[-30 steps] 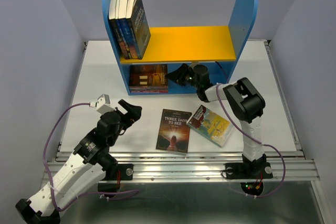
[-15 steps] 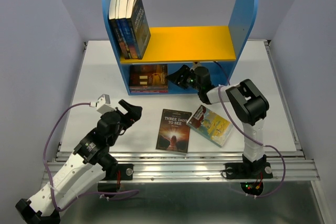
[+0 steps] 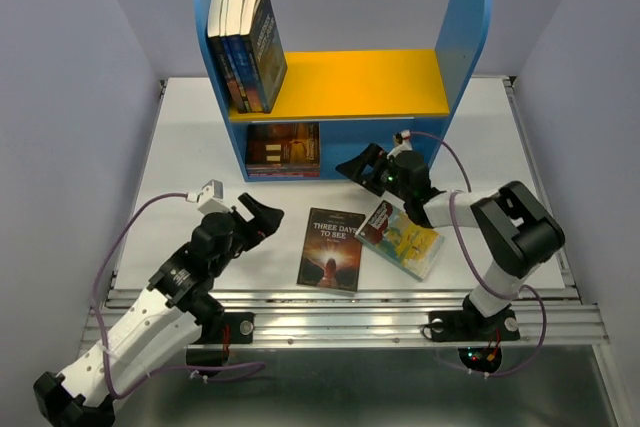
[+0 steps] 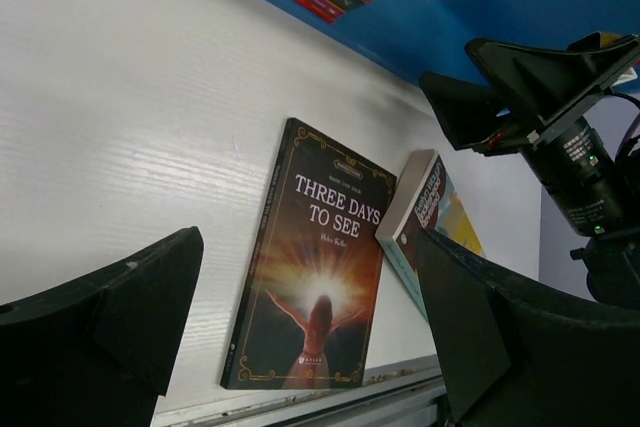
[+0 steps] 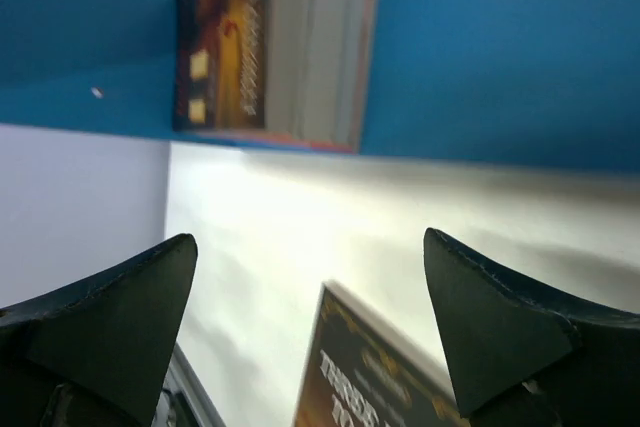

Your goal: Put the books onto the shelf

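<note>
1. Looking down from the top camera, the shelf (image 3: 350, 82) stands at the far side of the table (image 3: 180, 147). The upright books (image 3: 245, 42) lean against its left blue panel on the yellow upper board. A flat stack (image 3: 283, 147) lies in the left part of the blue lower compartment. On the table in front lie "Three Days to See" (image 3: 332, 249) and, just beside it on the right, the yellow-teal book (image 3: 402, 237). The right gripper (image 3: 362, 165) hangs in front of the lower compartment, spread wide and empty. The left gripper (image 3: 262, 215) sits left of the dark book, also spread and empty.
2. The left wrist camera shows its fingers (image 4: 110, 317) far apart with nothing between them. "Three Days to See" lies flat on the white table beyond them. The yellow-teal book is at its right edge, and the right gripper's spread fingers show at the upper right.
3. The right wrist camera shows its fingers (image 5: 110, 307) wide apart, holding nothing. The flat stack sits ahead in the blue compartment, blurred. A corner of the dark book shows at the bottom.
</note>
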Available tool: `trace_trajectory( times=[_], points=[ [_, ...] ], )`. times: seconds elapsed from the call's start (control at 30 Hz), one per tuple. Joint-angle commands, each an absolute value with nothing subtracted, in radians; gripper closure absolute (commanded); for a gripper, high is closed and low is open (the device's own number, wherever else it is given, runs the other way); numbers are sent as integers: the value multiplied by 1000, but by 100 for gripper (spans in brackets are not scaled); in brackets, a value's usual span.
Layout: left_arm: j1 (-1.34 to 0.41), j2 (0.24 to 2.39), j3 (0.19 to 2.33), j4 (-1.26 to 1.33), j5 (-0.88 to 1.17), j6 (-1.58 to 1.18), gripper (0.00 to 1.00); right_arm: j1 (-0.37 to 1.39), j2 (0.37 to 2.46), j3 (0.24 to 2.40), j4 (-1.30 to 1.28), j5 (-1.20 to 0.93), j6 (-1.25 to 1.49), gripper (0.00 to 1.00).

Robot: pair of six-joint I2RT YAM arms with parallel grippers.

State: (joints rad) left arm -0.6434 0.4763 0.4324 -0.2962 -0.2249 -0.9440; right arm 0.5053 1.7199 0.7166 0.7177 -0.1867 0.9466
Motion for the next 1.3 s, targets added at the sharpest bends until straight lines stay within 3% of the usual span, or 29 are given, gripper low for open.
trace_trajectory(
  times=[0.0,0.2,0.33,0.6,0.87,1.1,1.27],
  points=[
    [-640,523,371,-122,-57,-965,1,511,1562,614,585,-153,891,0],
    [-763,603,307,66,-24,-1063,1,511,1223,486,267,20,819,0],
    [-856,702,334,130,-86,-1071,1,511,1012,471,-80,159,873,0],
    [-888,1086,593,207,-6,-809,1,511,689,431,-504,297,1029,0],
    [-893,1389,774,219,118,-712,1,511,618,423,-601,400,1079,0],
    [-1004,1347,646,376,46,-920,1,492,759,526,-598,514,980,0],
    [-1150,1406,641,420,-55,-1116,1,433,865,549,-500,440,878,0]
  ],
)
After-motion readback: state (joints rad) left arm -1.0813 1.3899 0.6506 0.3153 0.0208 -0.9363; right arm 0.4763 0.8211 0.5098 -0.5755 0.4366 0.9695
